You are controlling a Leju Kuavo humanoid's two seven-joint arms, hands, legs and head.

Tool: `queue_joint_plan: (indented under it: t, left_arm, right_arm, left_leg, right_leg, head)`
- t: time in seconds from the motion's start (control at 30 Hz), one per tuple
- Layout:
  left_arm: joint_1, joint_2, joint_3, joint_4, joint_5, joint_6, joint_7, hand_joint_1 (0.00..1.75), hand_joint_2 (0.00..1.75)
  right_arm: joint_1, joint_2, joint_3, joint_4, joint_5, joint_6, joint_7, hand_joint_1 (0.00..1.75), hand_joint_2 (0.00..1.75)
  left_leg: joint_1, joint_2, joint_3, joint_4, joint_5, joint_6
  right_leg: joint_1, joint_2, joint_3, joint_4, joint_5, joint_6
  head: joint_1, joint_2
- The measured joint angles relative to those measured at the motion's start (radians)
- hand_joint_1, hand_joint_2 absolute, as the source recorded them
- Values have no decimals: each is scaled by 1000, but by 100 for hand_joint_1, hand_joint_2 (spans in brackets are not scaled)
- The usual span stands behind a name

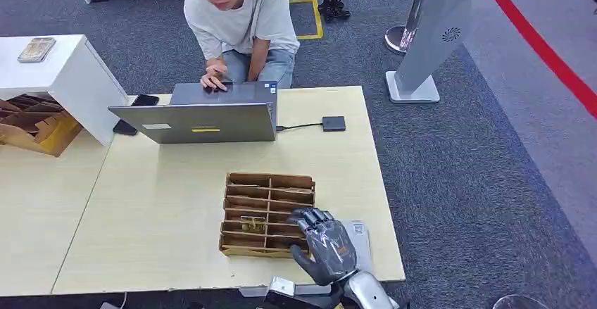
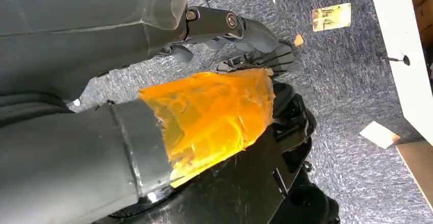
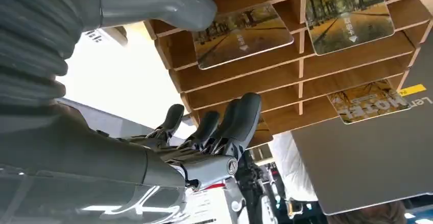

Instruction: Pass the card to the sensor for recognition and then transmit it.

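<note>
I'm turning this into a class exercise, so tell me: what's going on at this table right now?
The robot's right hand hovers at the near right corner of a cardboard divider tray on the table, fingers spread, holding nothing. Cards with a tree-lined path picture stand in its slots, none picked yet. The left hand hangs low over the carpet. Across the table a person works at a laptop.

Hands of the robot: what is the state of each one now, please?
Left hand: open, holding nothing.
Right hand: open, holding nothing, beside the card rack.
</note>
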Motion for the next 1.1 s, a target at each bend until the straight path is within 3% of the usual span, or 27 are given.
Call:
queue_joint_plan:
  t: [0.27, 0.43, 0.47, 0.87, 0.93, 1.03, 1.1]
  left_arm:
    - [0, 0, -8, 0, -2, -1, 0, 0, 0]
    - [-1, 1, -9, 0, -5, -3, 0, 0, 0]
    - [-1, 1, -9, 0, -5, -3, 0, 0, 0]
    - [-3, 1, -10, 0, -8, -6, 0, 0, 0]
    - [-4, 1, -10, 0, -8, -6, 0, 0, 0]
    - [-4, 1, -10, 0, -8, -6, 0, 0, 0]
    - [-4, 1, -10, 0, -8, -7, 1, 0, 0]
  right_arm:
    - [-5, 6, 8, 6, -5, 5, 0, 63, 175]
    - [-9, 8, 15, 12, -7, 9, -1, 66, 175]
    - [-10, 8, 16, 14, -7, 11, -1, 75, 175]
    - [-20, 14, 26, 31, -14, 21, -4, 72, 175]
    - [-22, 15, 27, 35, -14, 21, -4, 77, 175]
    - [-23, 16, 27, 40, -15, 22, -4, 99, 175]
    - [-24, 16, 27, 42, -15, 22, -4, 129, 175]
  left_leg:
    - [0, 0, 0, 0, 0, 0]
    - [0, 0, 0, 0, 0, 0]
    - [0, 0, 0, 0, 0, 0]
    - [0, 0, 0, 0, 0, 0]
    - [0, 0, 0, 0, 0, 0]
    - [0, 0, 0, 0, 0, 0]
    - [0, 0, 0, 0, 0, 0]
  right_leg:
    - [0, 0, 0, 0, 0, 0]
    - [0, 0, 0, 0, 0, 0]
    - [0, 0, 0, 0, 0, 0]
    - [0, 0, 0, 0, 0, 0]
    - [0, 0, 0, 0, 0, 0]
    - [0, 0, 0, 0, 0, 0]
    - [0, 0, 0, 0, 0, 0]
  head:
    - [0, 0]
    - [0, 0]
    - [0, 0]
    - [0, 0]
    - [0, 0]
    - [0, 0]
    - [0, 0]
